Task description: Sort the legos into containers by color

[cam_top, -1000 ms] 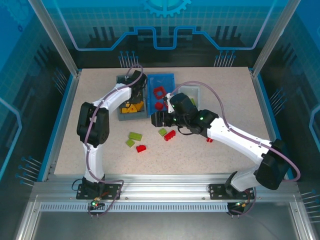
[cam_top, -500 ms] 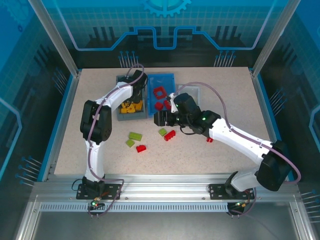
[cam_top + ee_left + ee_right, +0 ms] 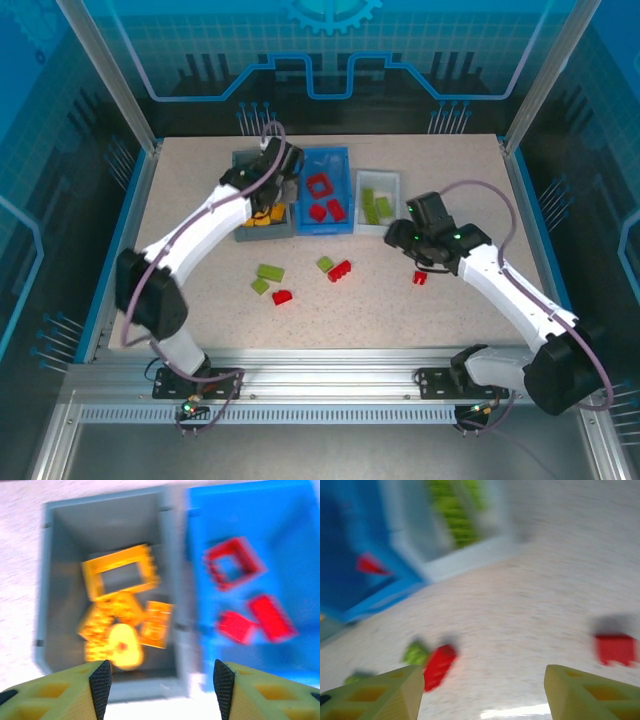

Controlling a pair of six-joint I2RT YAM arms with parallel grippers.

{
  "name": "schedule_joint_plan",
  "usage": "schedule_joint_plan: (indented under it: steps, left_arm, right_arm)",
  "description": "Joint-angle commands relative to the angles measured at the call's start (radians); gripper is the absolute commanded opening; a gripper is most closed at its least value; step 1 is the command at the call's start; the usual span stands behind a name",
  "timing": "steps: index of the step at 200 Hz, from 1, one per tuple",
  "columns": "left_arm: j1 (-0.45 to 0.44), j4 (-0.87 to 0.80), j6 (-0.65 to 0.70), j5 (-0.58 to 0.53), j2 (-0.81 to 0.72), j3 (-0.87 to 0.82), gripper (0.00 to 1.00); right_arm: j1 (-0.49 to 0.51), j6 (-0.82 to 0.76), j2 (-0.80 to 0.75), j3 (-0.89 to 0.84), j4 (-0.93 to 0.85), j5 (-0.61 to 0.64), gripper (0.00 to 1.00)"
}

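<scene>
Your right gripper had swung off the blue bin; it and the left gripper gaped empty. Next: straddle the red brick.

The left tool hangs over the grey bin, yellow legos right under it, and the blue bin with red legos stands just to its right. The right tool hovers above the counter at the near corner of the white tray of green legos. A lone red brick lies near it toward the arm bases; a green brick just beside a long red brick lies to its left, two more green bricks and a small red brick further left.
</scene>
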Motion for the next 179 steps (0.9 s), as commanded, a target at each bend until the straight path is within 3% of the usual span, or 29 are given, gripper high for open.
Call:
schedule_joint_plan:
  steps: [1,58,92,152,179]
  left_arm:
    - [-0.130,0.181,0.060,0.230,-0.106,-0.139,0.62]
    - [-0.407,0.378,-0.157,0.304,-0.271,-0.422,0.63]
    - [-0.519,0.460,-0.270,0.240,-0.351,-0.539,0.64]
    - [-0.559,0.455,-0.311,0.172,-0.437,-0.608,0.64]
    - [-0.558,0.440,-0.297,0.160,-0.444,-0.592,0.64]
  right_arm:
    - [-0.095,0.091,-0.003,-0.059,-0.075,-0.052,0.66]
    - [-0.166,-0.217,0.208,0.011,-0.149,-0.067,0.74]
    - [-0.166,-0.324,0.269,-0.027,-0.130,-0.049,0.73]
    - [-0.166,-0.362,0.373,-0.029,-0.083,-0.062,0.64]
    - [-0.166,-0.352,0.385,-0.042,-0.068,-0.047,0.52]
